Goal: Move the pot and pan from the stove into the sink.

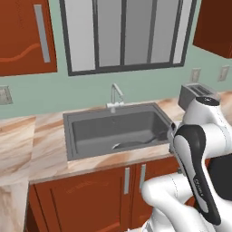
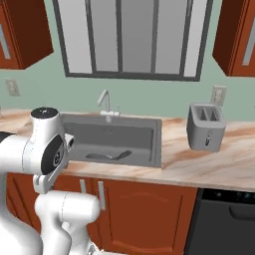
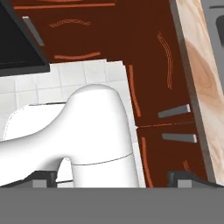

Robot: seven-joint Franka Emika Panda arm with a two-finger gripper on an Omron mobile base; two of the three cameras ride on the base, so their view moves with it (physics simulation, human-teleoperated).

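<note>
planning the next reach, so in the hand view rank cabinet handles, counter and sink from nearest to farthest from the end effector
Judged from the hand view, with the end effector open and looking down at the floor:
1. handles: on the cabinet doors, to the right in that view.
2. counter: its front edge sits just past the handles; these two are too close to call.
3. sink: farthest, its corner at the view's top right.

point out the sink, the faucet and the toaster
sink (image 1: 74, 118), left base view, left rim of the basin
faucet (image 1: 116, 95), left base view, chrome spout
toaster (image 2: 206, 127), right base view, front face
</note>
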